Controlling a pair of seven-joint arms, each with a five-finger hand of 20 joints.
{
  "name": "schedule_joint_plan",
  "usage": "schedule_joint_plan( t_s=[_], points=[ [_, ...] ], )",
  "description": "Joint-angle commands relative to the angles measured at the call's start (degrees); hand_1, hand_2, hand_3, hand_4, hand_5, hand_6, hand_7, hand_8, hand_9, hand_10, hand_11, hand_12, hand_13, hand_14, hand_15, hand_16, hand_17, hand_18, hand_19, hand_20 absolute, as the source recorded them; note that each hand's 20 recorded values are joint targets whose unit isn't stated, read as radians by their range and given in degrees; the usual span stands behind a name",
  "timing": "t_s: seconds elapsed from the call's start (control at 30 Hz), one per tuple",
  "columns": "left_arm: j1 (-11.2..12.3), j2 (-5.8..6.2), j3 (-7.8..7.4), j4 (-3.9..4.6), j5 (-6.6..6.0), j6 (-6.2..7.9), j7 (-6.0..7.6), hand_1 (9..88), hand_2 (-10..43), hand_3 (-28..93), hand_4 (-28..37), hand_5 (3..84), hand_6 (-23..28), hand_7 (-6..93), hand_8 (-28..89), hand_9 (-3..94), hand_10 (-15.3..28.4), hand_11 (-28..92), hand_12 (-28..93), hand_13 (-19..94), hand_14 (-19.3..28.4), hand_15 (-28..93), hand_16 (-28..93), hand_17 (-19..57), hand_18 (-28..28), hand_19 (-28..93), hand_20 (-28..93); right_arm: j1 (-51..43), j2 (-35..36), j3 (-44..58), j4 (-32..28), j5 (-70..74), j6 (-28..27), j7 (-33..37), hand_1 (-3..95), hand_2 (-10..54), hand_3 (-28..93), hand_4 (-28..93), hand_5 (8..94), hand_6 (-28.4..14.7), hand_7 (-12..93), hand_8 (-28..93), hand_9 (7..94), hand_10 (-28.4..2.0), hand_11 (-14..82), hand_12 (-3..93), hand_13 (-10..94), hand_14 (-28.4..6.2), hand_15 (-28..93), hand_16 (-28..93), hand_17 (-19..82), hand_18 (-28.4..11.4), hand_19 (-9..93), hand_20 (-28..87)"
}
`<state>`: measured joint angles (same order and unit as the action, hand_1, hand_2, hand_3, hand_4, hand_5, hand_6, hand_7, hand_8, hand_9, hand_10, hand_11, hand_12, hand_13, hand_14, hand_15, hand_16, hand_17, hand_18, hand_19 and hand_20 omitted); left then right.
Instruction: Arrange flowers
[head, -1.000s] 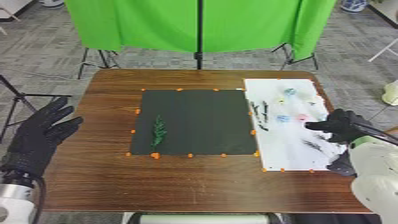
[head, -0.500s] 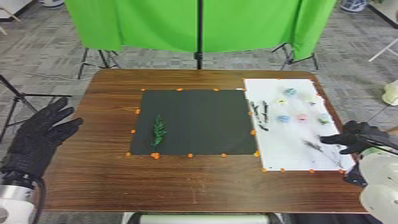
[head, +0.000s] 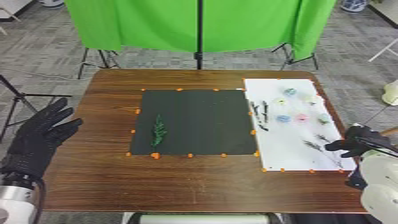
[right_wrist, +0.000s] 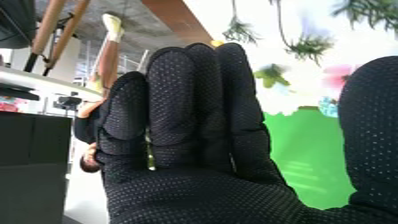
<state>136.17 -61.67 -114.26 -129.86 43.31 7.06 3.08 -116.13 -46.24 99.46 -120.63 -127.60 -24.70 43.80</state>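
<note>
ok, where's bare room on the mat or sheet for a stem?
Widest: black mat, from green sprig to white sheet. Smaller: sheet's near left, between its left edge and the wispy sprigs. Crowded: sheet's far half, with flower heads and dark twigs; also its right edge, by the right hand.

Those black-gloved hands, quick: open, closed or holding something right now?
Left hand: open, holding nothing.
Right hand: only partly open, nothing in its grasp.
</note>
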Motion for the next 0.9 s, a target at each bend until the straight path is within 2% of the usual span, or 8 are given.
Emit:
schedule_joint_plan(
  t_s=[0.03,0.2,0.4,0.6,0.67,0.73,0.9],
  points=[
    [1.0,-0.7,-0.2,-0.19,0.27,0.18,-0.37,26.7,7.7,73,-26.1,33.9,2.6,17.3,-11,28.2,11.2,22,7,27,14.2,46,-6,-7.3,20.5,52,6,0.5,0.4,-1.4,1.8,-1.8,-1.2,0.5,20.7,-9.4,74,-28,47.4,-5.3,59,-22,57.3,-14.9,53.1,26.1,56,-11.3,74,19,32,-18.7,93,30],
    [0.2,-0.65,0.01,0.07,0.47,-0.31,-0.76,26.7,7.7,73,-26.1,33.9,2.6,17.2,-11,28.2,11.2,22,8,27,14.2,46,-6,-7.4,20.5,52,6,1.6,0.8,-3.3,3.3,-2.4,-1.0,1.0,21.4,-9.5,73,-28,47.9,-5.1,59,-22,58.0,-14.8,53.2,26.1,56,-11.2,73,19,32,-18.5,93,30],
    [0.4,-0.56,0.02,0.05,0.45,-0.25,-0.81,26.6,7.7,73,-26.1,33.9,2.6,17.2,-11,28.2,11.2,22,8,27,14.2,46,-6,-7.4,20.5,52,6,2.3,1.0,-4.8,4.8,-2.8,-0.6,1.1,24.3,-9.5,73,-28,49.8,-4.5,60,-22,60.1,-14.4,53.3,26.3,58,-10.6,73,19,32,-18.1,93,30],
    [0.3,-0.69,0.11,0.06,0.49,-0.26,-0.93,26.6,7.7,73,-26.2,33.9,2.6,17.2,-11,28.2,11.3,22,8,28,14.2,46,-6,-7.3,20.5,52,6,2.1,0.8,-5.7,5.8,-2.6,0.8,0.0,32.5,-9.5,71,-28,55.6,-1.6,61,-22,66.6,-12.7,54.1,28.1,64,-9.6,74,22,35,-17.9,93,32],
    [0.6,-0.72,0.06,-0.01,0.44,-0.23,-0.83,26.6,7.8,73,-26.3,33.9,2.6,17.2,-11,28.2,11.2,22,8,27,14.2,46,-6,-7.4,20.5,52,6,1.8,0.6,-5.5,6.1,-1.8,1.4,-1.0,40.9,-8.2,64,-28,59.2,-0.1,60,5,72.5,-11.9,54.1,29.2,68,-9.0,75,24,38,-18.0,93,38],
    [0.6,-0.6,0.12,-0.01,0.36,-0.08,-0.75,26.7,7.9,73,-26.3,33.9,2.6,17.1,-11,28.2,11.2,22,8,28,14.2,46,-6,-7.4,20.5,52,6,1.3,0.4,-5.2,6.3,-1.1,2.3,-2.2,46.2,-6.3,63,-28,63.9,1.1,62,9,77.8,-10.9,53.9,29.9,72,-8.7,76,26,42,-18.1,93,44],
    [0.9,-0.55,0.16,-0.1,0.23,0.15,-0.57,26.7,7.9,73,-26.3,33.9,2.6,17.2,-11,28.2,11.3,22,7,27,14.1,46,-5,-7.3,20.5,52,6,0.1,-0.4,-3.3,6.3,1.3,3.4,-5.5,46.8,-6.3,68,-28,70.2,2.5,60,12,84.1,-9.5,54.2,30.6,78,-7.8,77,27,46,-18.5,93,53]
  ],
)
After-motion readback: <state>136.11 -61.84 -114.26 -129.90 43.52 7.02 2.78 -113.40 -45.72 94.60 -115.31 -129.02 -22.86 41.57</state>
